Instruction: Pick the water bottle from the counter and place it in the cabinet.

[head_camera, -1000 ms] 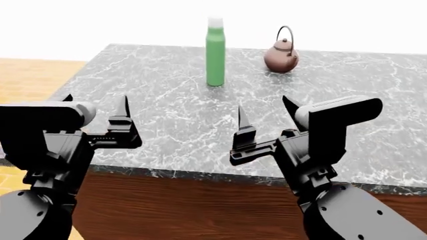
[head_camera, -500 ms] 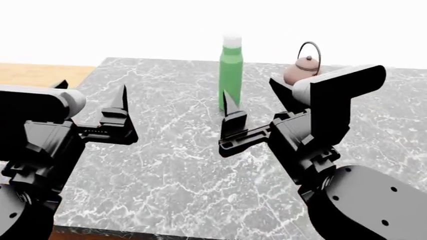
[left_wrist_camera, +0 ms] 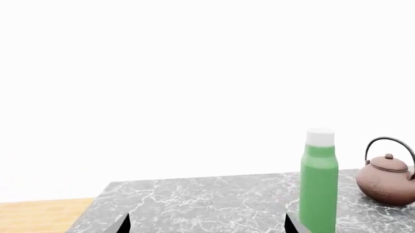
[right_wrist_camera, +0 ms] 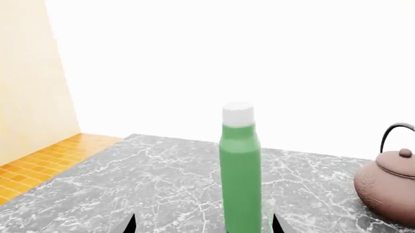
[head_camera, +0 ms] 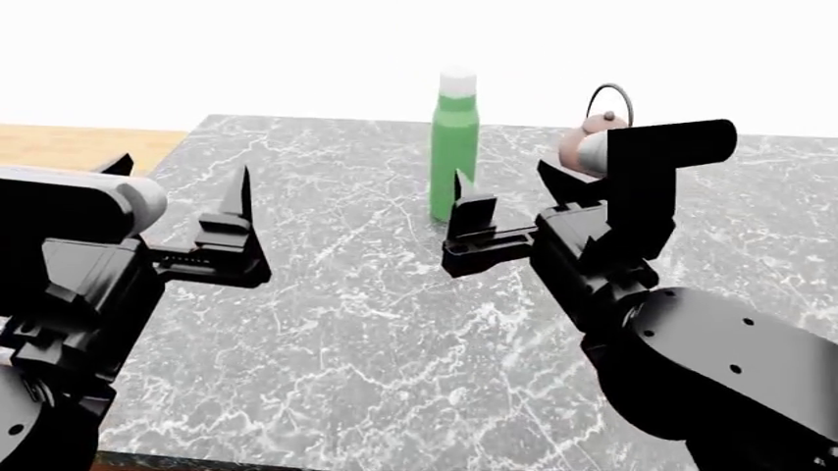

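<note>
Green bottle (head_camera: 454, 147) standing upright on the grey marble counter (head_camera: 328, 294), well in from the edges, with a brown teapot (right_wrist_camera: 389, 187) near it on the same top. Right gripper (head_camera: 504, 201) just short of the bottle, jaws apart and nothing between them, bottle lined up in the gap in the right wrist view. Left gripper (head_camera: 177, 201) off to the side above the counter, jaws likewise apart and empty
</note>
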Tool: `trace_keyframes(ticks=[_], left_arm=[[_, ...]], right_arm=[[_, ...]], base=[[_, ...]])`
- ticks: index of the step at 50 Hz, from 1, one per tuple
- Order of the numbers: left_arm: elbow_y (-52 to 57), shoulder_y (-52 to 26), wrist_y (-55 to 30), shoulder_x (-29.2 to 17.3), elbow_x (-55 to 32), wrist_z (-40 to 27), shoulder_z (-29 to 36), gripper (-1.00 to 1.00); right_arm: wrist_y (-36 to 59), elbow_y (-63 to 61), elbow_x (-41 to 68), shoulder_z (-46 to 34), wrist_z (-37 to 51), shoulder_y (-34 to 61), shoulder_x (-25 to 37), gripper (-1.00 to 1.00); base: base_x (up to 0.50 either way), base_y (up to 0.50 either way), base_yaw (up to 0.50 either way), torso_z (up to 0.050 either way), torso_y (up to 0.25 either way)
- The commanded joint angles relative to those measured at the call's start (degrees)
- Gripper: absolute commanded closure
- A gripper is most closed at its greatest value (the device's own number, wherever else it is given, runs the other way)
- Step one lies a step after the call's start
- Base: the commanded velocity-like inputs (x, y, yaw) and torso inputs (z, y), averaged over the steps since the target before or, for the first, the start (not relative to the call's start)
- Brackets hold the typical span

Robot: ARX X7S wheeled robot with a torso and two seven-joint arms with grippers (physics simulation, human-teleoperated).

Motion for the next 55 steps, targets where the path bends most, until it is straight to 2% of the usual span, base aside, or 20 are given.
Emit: trace_keyframes(ticks=[1, 29, 55], left_arm=[[-0.1, 0.6, 0.5, -0.3, 0.2, 0.2, 0.1, -1.0], [-1.0, 3.5, 2.6, -0.4, 2.3, 1.2, -0.1, -1.0], [-2.1, 5.1, 4.0, -0.9, 3.6, 2.0, 0.0, -1.0]], right_arm=[[-0.2, 6.7, -2.4, -3.7, -1.3, 3.4, -0.4, -1.0], [-15.8, 27.7, -18.9, -19.3, -14.5, 10.2, -1.6, -1.0], [-30.7, 52.4, -28.5, -24.8, -21.9, 16.8, -5.2, -1.0]], base=[[0.0, 0.0, 0.0, 0.0, 0.0], [0.0, 0.0, 0.0, 0.0, 0.0], [0.0, 0.0, 0.0, 0.0, 0.0]])
